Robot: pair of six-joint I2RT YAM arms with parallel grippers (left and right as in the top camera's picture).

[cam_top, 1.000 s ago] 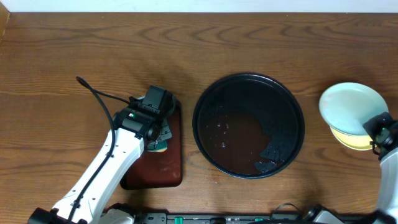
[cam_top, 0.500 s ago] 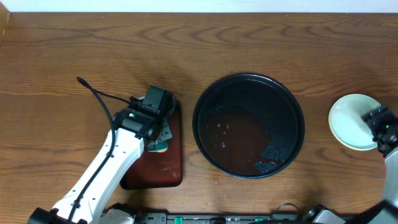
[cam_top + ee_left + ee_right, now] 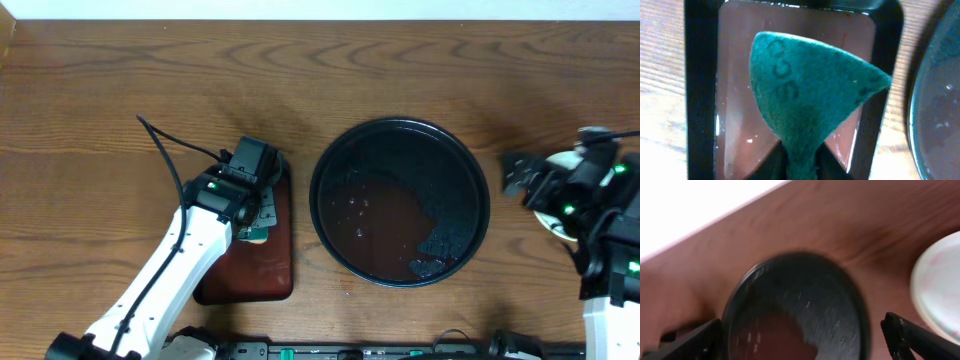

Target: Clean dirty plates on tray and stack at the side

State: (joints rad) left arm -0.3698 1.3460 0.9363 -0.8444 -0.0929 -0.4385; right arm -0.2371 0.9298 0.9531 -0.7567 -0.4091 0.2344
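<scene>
Hovering above the plates (image 3: 940, 280) piled right of the black tray (image 3: 322, 170), the right gripper (image 3: 515, 173) is spread wide and empty; the pile could be clipped and toppled. A green scouring pad (image 3: 810, 90) is pinched by the left gripper (image 3: 800, 167).

1. The right wrist view is blurred throughout. The tray (image 3: 795, 305) runs off its bottom edge and the plates (image 3: 940, 287) off its right edge, so their number cannot be told.
2. Overhead, the right arm (image 3: 600, 210) covers nearly all of the plates.
3. Overhead, the left arm (image 3: 190, 250) hides most of the sponge (image 3: 805, 95).
4. In the left wrist view, the bottom edge cuts off the sponge's pinched end, the left gripper (image 3: 801, 170) and the small red-brown tray (image 3: 737, 75).
</scene>
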